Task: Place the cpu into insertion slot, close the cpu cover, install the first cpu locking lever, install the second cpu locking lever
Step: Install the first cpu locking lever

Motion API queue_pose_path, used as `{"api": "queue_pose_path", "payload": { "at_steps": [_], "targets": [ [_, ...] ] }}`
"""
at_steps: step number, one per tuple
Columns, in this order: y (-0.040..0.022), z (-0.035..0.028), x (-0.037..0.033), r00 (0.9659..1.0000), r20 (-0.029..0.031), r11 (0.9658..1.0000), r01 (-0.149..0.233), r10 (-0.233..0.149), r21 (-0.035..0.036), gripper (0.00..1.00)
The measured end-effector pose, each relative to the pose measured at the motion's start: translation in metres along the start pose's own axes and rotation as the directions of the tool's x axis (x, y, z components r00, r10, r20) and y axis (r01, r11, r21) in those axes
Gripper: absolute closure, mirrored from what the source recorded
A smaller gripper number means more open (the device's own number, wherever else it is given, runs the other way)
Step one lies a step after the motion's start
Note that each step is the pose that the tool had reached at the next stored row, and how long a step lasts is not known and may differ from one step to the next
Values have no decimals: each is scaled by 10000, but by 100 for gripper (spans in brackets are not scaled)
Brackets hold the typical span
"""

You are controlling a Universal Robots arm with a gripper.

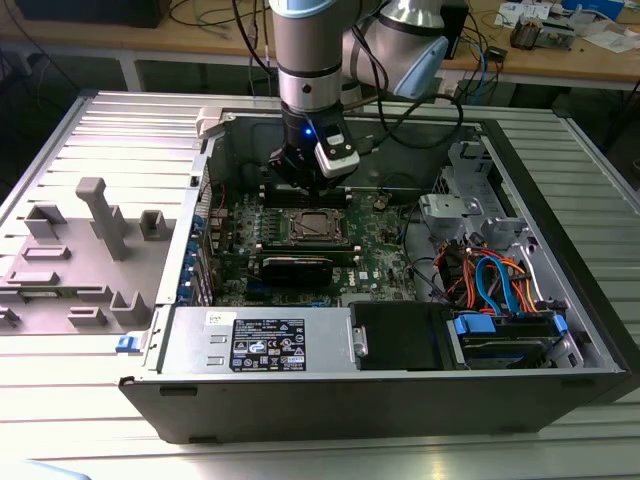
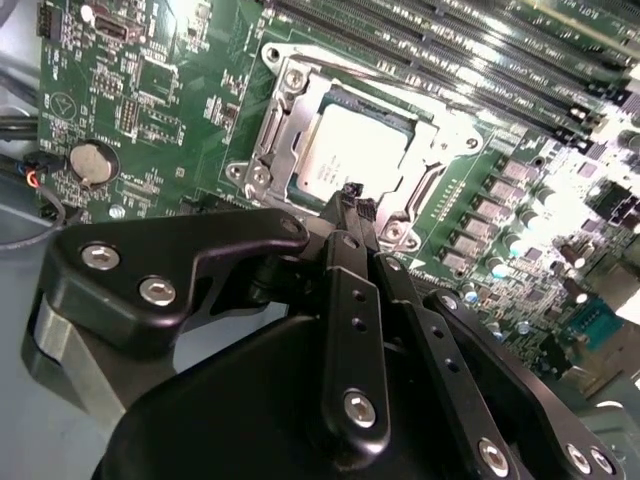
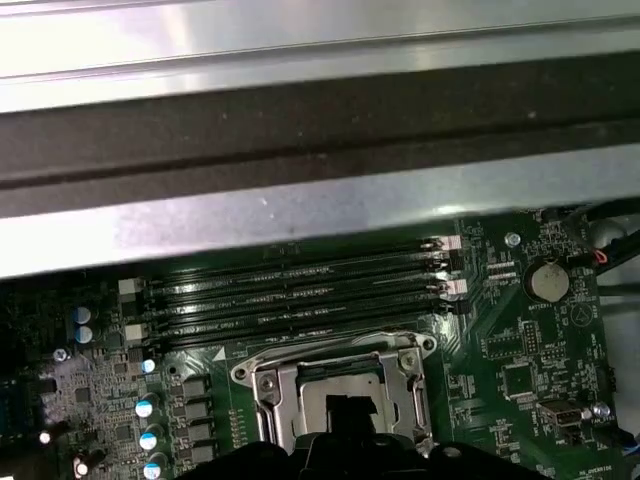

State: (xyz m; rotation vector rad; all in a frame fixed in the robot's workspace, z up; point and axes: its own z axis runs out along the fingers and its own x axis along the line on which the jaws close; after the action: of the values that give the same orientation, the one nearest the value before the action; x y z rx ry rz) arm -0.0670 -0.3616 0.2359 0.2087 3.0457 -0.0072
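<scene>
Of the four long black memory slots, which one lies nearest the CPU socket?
The memory slot next to the insertion slot; the other three lie beyond it, toward the case wall.

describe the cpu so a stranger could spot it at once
In the open case, find the green board. Near its middle a silvery square cover frames the cpu: a flat, plain grey metal square, unlike the long black slots beside it.

arm (image 1: 310, 50) is showing silver-grey tube sections and pale blue joint caps (image 1: 428, 62) | blue light (image 1: 308, 131) is glowing at the wrist | white box (image 1: 337, 158) is sitting beside it | black cables (image 1: 372, 70) are looping alongside | gripper (image 2: 355, 200) is showing matte black linkage bars, silver screw heads (image 2: 360, 407) dotting them
</scene>
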Motion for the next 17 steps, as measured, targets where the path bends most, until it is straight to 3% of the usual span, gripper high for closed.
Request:
{"api": "queue_pose_path", "payload": {
  "at_steps": [5, 8, 11, 13, 17],
  "targets": [
    [-47, 1, -7, 10000, -1, 10000, 0, 0, -3, 89],
    [-105, 1, -15, 10000, -1, 10000, 0, 0, -6, 89],
    [-112, 2, -20, 10000, -1, 10000, 1, -1, -5, 89],
    [-109, 5, -41, 10000, -36, 10000, 34, -34, 0, 89],
    [-108, 9, -46, 9993, -67, 9993, 375, -375, 8, 89]
  ]
}}
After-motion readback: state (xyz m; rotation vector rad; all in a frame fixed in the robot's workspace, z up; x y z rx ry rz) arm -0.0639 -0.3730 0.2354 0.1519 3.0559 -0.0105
